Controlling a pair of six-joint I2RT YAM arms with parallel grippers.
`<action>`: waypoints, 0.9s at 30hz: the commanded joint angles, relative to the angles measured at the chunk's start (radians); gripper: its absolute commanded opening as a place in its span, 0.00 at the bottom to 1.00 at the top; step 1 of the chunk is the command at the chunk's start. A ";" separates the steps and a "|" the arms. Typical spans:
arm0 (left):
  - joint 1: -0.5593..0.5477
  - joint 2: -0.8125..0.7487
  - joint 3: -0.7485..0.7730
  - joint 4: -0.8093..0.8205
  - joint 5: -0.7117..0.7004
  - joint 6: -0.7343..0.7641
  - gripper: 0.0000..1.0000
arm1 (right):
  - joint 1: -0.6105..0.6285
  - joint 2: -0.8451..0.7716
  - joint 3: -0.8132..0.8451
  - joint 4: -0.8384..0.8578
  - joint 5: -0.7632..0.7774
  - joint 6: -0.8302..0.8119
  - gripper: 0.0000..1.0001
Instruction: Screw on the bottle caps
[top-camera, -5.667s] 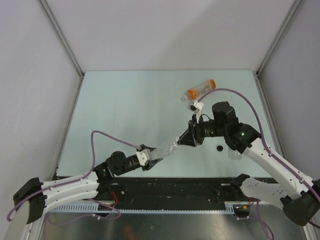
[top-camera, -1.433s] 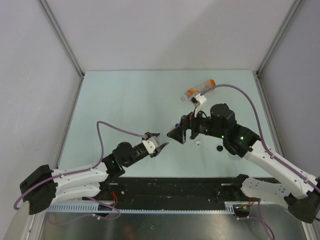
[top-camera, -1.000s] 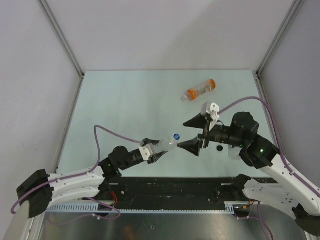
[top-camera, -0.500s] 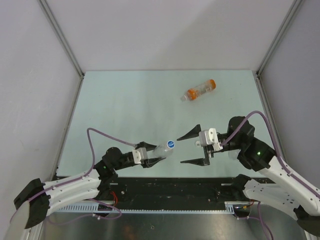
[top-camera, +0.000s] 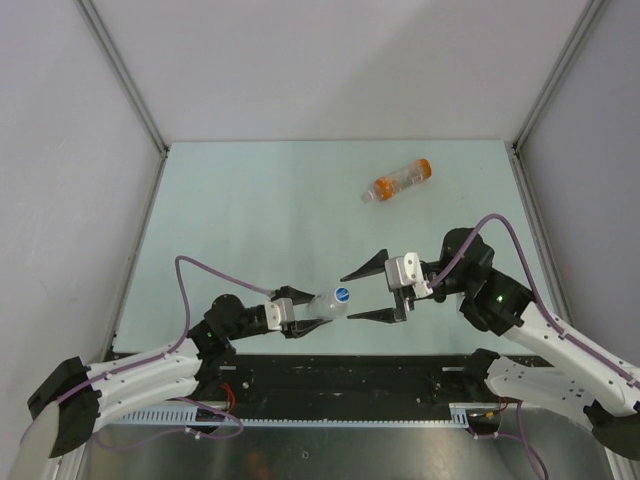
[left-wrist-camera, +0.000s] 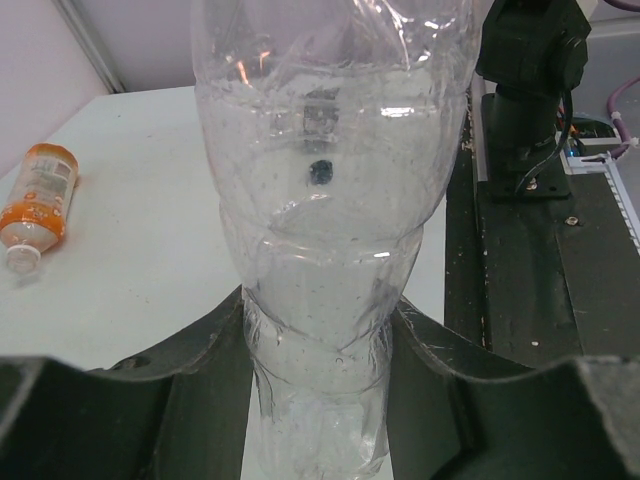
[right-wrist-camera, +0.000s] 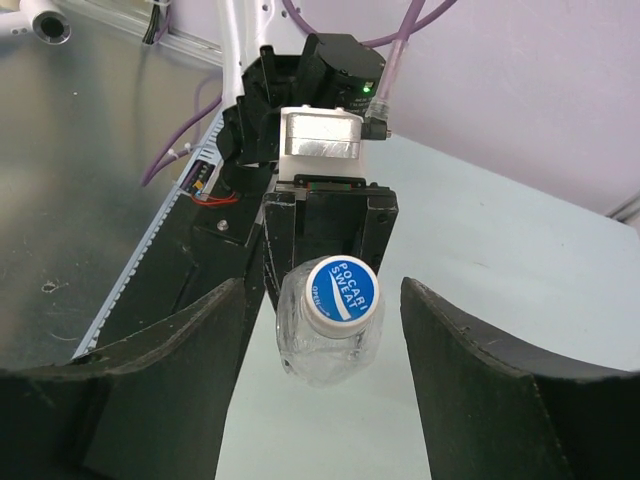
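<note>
**Right claw back at the cap for another turn**

Since half a second ago my right arm has slid in toward 9 o'clock and its wide-spread fingers have begun to narrow. My left arm has hardly shifted.

At about 7 o'clock, my left gripper (top-camera: 305, 312) is pinching the clear plastic bottle (left-wrist-camera: 330, 200) near its base. It holds the bottle above the pale green table (top-camera: 250, 220) with the neck aimed at the other arm. The round blue-and-white screw cap (right-wrist-camera: 340, 290) already sits on that neck.

My right gripper (top-camera: 347, 298) is spread, with one finger on each side of the cap. The right wrist view shows a gap on both sides, so it is pinching nothing yet. I read this as a fresh grip for a tightening turn. The cap is on, but I cannot tell how far down the thread it has gone.

Further right, at about 1 o'clock, the orange-tinted plastic bottle (top-camera: 400, 180) lies on its side, well apart from both arms. Its whitish neck end points toward 7 o'clock. I cannot make out whether a cap is seated there.

As for contents, the held bottle shows no liquid, only fine specks or droplets on its wall. What the orange one holds, if anything, I cannot tell.
</note>
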 joint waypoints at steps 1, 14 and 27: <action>0.006 -0.003 0.006 0.046 0.026 -0.015 0.00 | 0.015 0.016 0.004 0.058 -0.004 0.009 0.67; 0.007 -0.007 0.009 0.045 0.028 -0.021 0.00 | 0.039 0.025 0.005 0.045 0.030 0.012 0.47; 0.007 -0.031 0.025 0.037 -0.001 -0.005 0.00 | 0.063 0.031 0.005 0.004 0.128 0.067 0.28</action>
